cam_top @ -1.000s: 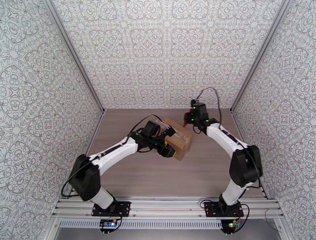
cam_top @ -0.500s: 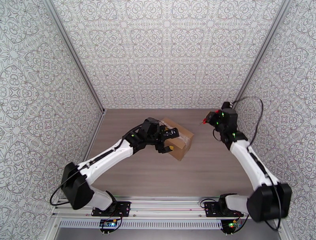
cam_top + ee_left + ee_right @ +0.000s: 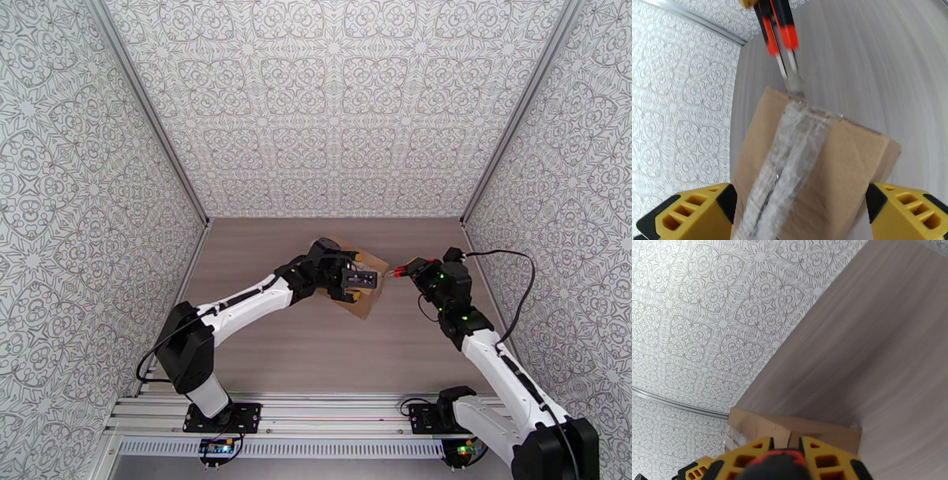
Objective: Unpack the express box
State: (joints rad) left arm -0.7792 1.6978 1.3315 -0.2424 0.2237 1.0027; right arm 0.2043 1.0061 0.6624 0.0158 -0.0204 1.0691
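Nearest of all, well on the near side of the box, a silver aluminium mounting rail (image 3: 340, 410) carries the two black arm bases. From there the white left arm bends out to the left and then in to the box, and the white right arm bends out to the box's right.

The left gripper (image 3: 353, 277) hangs over the box with its jaws spread wide. In its wrist view the yellow ribbed fingers (image 3: 691, 213) stand one at each long side of the box, which lies between them. Whether the pads press on the cardboard walls cannot be told.

The express box (image 3: 845, 165) is a small rectangular carton of brown corrugated cardboard, its flaps closed. It rests on the pale wood-grain table (image 3: 316, 355), turned diagonally to the rail, with bare tabletop on every side of it. A strip of clear, shiny, wrinkled tape (image 3: 790, 158) runs along its top seam and over the end farthest from the left wrist.

Just right of the box, the right gripper (image 3: 409, 272) is pinched onto the handles of a red-and-black two-armed tool (image 3: 789, 37), which points at the box. The tool's thin metal tip (image 3: 792, 79) meets the box's taped end right at the seam. Motion blur hides whether the tip has gone into the tape.

Beyond the box the tabletop runs on to white walls (image 3: 332, 103) printed with a grey floral pattern, which also close in the box's left and right.
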